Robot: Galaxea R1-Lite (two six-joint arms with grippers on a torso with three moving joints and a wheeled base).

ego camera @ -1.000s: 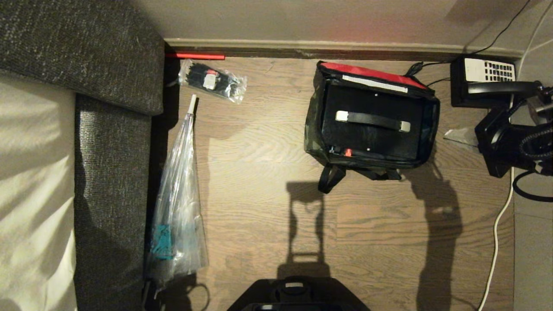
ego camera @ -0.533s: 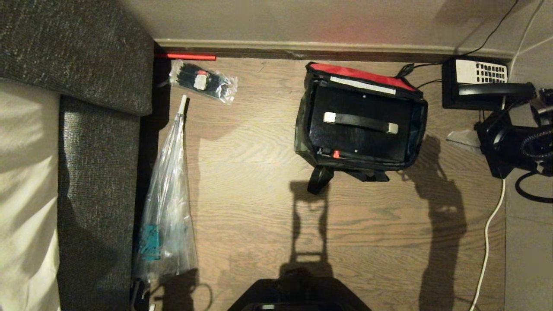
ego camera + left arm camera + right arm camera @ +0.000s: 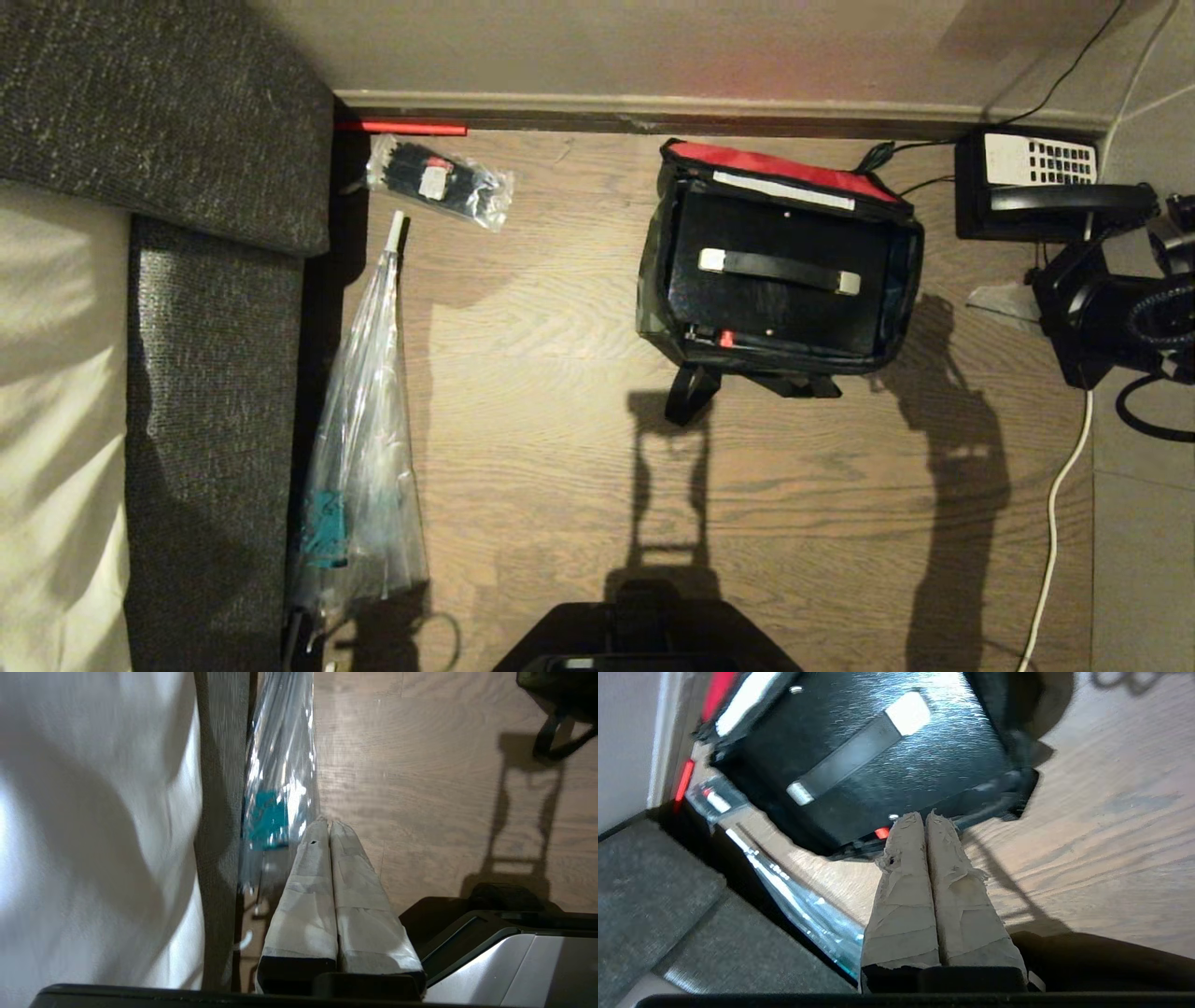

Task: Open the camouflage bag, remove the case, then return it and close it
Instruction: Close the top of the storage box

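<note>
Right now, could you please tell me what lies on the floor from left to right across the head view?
Sofa → clear plastic bag → camouflage bag holding the case → desk telephone.

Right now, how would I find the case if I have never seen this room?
Follow the skirting board to the wood floor's far right, where the open camouflage bag stands beside a black desk telephone. The case sits inside the bag: a black box with a dark handle bar, whitish at its ends, and no keypad.
</note>
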